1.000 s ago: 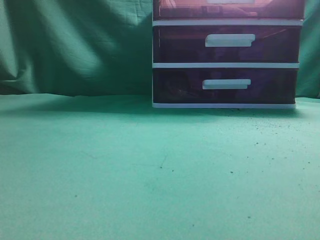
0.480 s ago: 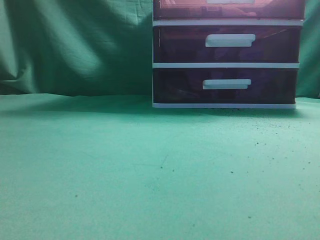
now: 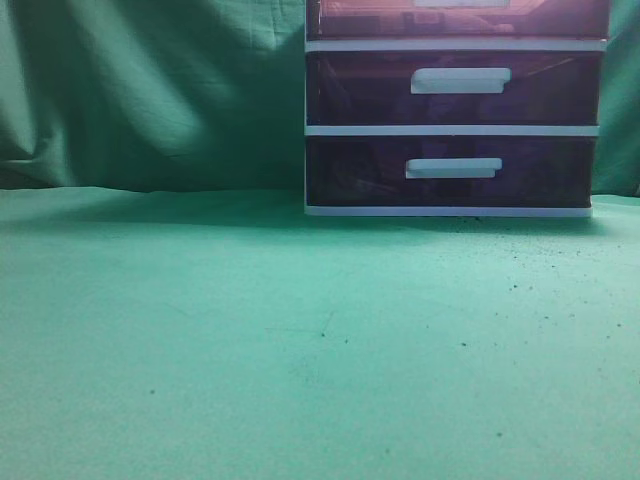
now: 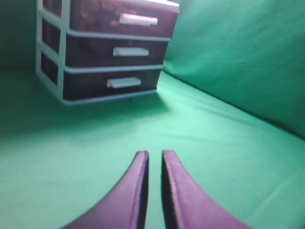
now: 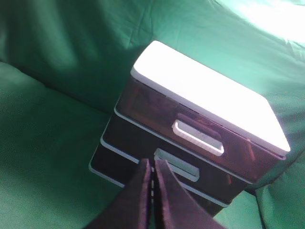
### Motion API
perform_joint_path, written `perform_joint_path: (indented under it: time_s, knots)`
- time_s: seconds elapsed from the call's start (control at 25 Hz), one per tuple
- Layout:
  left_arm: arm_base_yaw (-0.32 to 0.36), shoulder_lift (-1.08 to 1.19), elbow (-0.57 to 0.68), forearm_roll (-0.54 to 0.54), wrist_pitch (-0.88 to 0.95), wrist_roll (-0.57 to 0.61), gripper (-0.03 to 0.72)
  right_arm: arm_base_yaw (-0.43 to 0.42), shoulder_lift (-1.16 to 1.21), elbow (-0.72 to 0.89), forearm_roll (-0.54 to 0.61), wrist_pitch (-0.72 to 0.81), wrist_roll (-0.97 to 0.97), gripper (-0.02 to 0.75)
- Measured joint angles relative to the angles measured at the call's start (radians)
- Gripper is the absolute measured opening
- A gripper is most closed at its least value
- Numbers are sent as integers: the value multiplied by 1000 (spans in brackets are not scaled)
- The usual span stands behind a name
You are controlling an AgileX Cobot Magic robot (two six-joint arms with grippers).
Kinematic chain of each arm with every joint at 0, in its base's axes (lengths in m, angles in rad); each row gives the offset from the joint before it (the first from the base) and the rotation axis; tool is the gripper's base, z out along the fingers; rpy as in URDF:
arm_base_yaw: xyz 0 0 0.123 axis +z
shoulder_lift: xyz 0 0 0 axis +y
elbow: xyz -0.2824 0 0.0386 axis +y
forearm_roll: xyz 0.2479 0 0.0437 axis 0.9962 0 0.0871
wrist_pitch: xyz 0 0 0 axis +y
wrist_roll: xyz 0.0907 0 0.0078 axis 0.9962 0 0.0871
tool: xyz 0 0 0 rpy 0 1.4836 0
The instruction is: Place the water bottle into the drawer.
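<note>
Both end effectors, left (image 4: 153,160) and right (image 5: 152,167), are together and empty, facing the shut drawer (image 5: 190,125) at the table's (image 3: 300,350) far edge, likely readying to open it.

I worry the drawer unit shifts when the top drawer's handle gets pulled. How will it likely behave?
The drawer unit looks like thin plastic, so probably light; it may slide on the green cloth. Pulling the top drawer by its high handle could tip it forward. Both end effectors are shut, touching nothing.

The drawer (image 5: 200,126) is the top one in the white box, dark purple-red, pushed in, with a white handle (image 5: 198,137).
</note>
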Motion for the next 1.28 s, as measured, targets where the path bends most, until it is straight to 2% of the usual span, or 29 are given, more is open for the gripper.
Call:
perform_joint_path:
  time_s: [0.16, 0.48, 1.28]
  knots:
    - [0, 0, 82, 9, -32, -51, 66, 27, 0, 0, 0, -3, 0, 0]
    - [0, 0, 190, 50, -69, -55, 66, 59, 0, 0, 0, 6, 0, 0]
    - [0, 0, 195, 65, -105, -55, 66, 59, 98, -2, 0, 143, 0, 0]
